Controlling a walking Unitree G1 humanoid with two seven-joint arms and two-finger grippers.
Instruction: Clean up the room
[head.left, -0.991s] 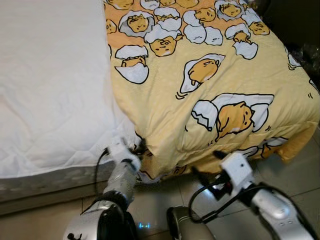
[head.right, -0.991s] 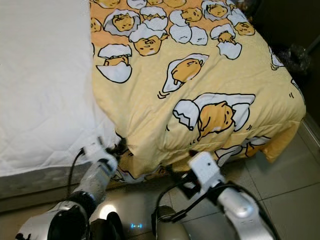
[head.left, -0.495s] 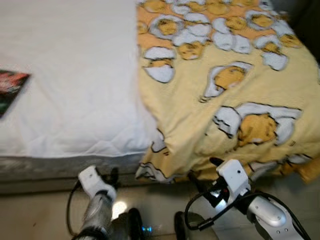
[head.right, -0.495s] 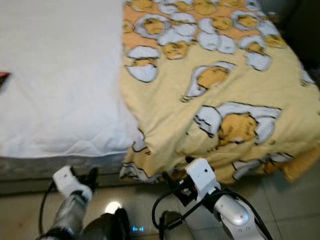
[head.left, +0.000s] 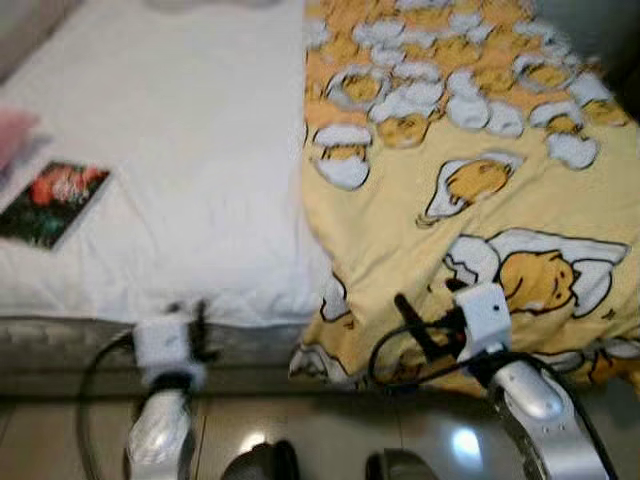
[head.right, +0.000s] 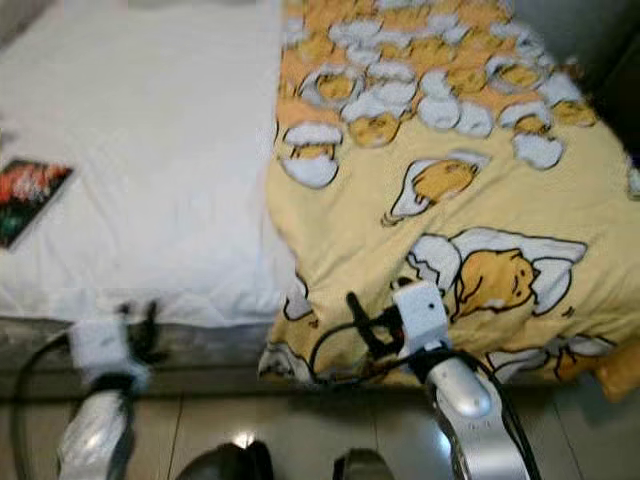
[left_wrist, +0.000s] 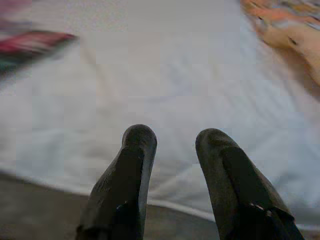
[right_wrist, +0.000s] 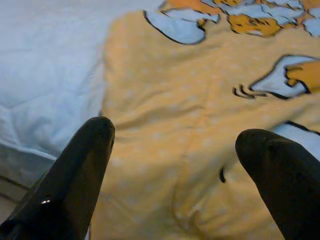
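Bed (head.left: 180, 200) ahead, white sheet bare on its left half. Yellow cartoon-print blanket (head.left: 480, 150) covers the right half and hangs over the near edge. Book (head.left: 52, 203) lies flat on the sheet, far left. My left tool (left_wrist: 172, 145) is at the bed's near edge, fingers slightly apart, empty. My right tool (right_wrist: 175, 150) is spread wide, empty, just before the blanket's near fold.

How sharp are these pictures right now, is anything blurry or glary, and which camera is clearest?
Both eye views are soft with motion blur, so the book on the white mattress is unreadable; bright glare spots sit on the floor tiles. The left wrist view is hazy beyond its sharp black fingers. The right wrist view is the clearest, though the yellow blanket is slightly soft.
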